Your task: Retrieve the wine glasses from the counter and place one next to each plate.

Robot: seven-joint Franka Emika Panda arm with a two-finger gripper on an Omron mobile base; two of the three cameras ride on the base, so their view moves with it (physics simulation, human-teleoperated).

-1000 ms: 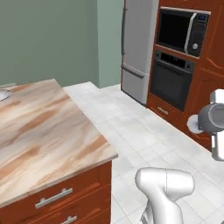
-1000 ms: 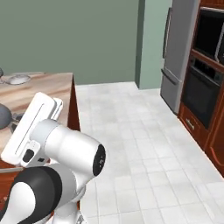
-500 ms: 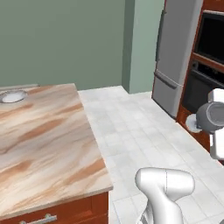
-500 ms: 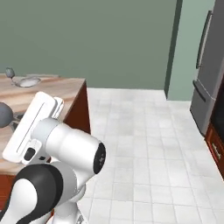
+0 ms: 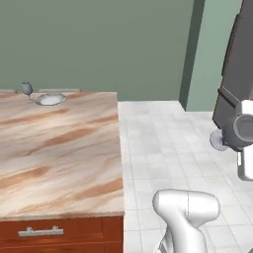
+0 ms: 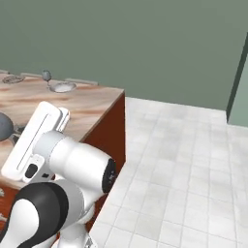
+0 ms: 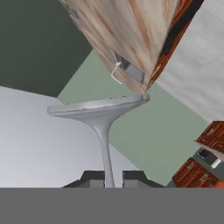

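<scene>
Hand (image 7: 107, 178) closed on the stem of one wine glass (image 7: 103, 118) — its foot points away. Second wine glass (image 5: 27, 89) stands beside a plate (image 5: 50, 99) — far worktop (image 5: 59, 153) edge.

Held wine glass (image 7: 103, 127): bowl cut off below fingers (image 7: 92, 178); far plate (image 5: 50, 99) pattern indistinct.
</scene>
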